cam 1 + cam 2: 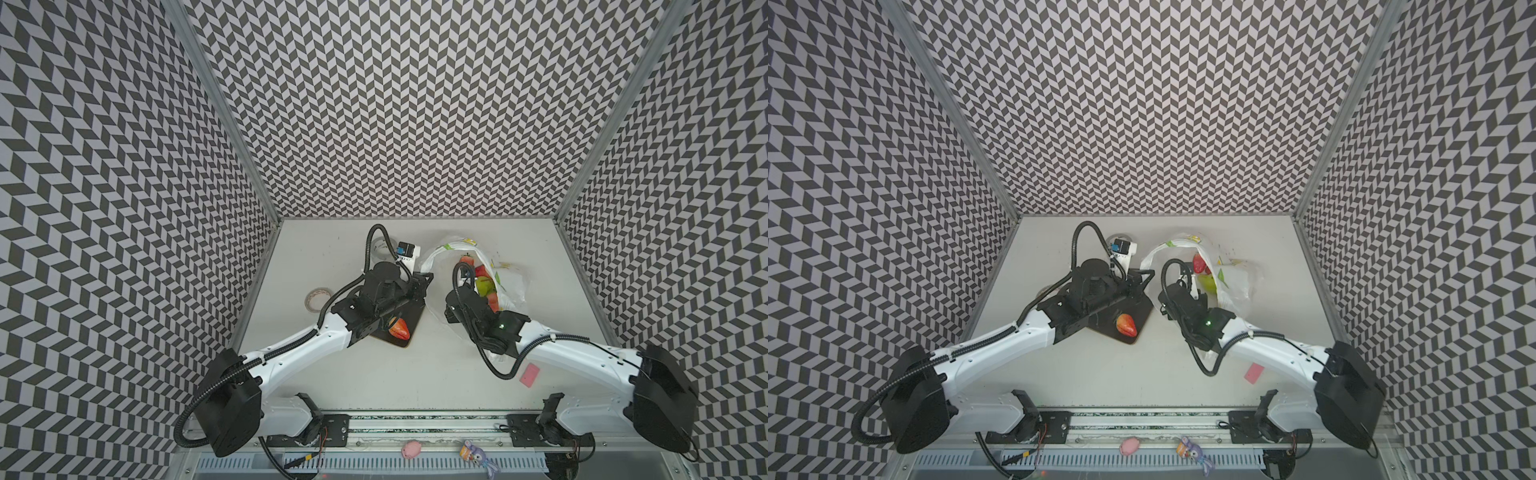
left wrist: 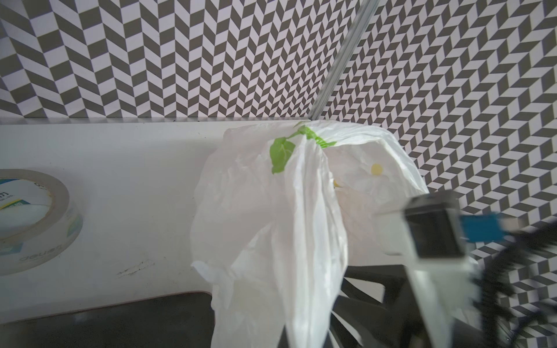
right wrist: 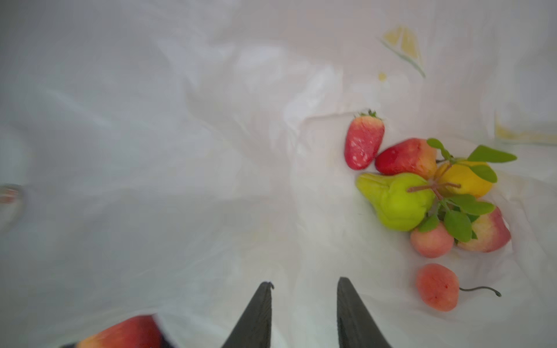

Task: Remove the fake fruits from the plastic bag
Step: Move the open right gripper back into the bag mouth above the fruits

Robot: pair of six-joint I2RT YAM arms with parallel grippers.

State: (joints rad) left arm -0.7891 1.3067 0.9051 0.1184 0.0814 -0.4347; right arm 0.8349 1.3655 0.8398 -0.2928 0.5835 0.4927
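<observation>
- tape roll [image 2: 39, 217], left wrist view: faint pale lettering along its outer side, upside down to the camera, roughly "deuen"; this reading is unsure.
- blue and white label [image 2: 13, 197] inside the same roll's core: one cut-off letter, seemingly "m", with smaller print below it too blurred to read.

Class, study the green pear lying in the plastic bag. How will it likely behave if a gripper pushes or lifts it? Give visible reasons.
The green pear looks glossy, so it may slip when squeezed. Its rounded body may roll or wobble when nudged. Resting on the crinkly plastic bag, it may slide as the film shifts.
</observation>
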